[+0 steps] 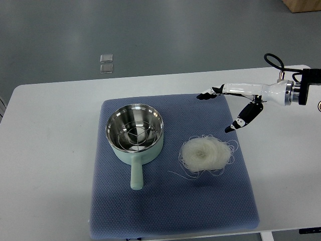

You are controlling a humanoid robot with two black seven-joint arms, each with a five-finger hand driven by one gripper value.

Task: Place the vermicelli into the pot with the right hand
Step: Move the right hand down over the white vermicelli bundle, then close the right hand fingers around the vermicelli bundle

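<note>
The pot (134, 133) is set on the blue mat (170, 211), mouth up and handle toward the robot — ready to be filled. Just to its right the vermicelli (204, 154) is left ungrasped in a loose nest. Above it, the right hand (235, 103) is held spread and empty — presumably for a downward grasp.

A lab-like test space: white table (50, 150) on bare grey floor (150, 35) (taped marker (106, 63) there).
</note>
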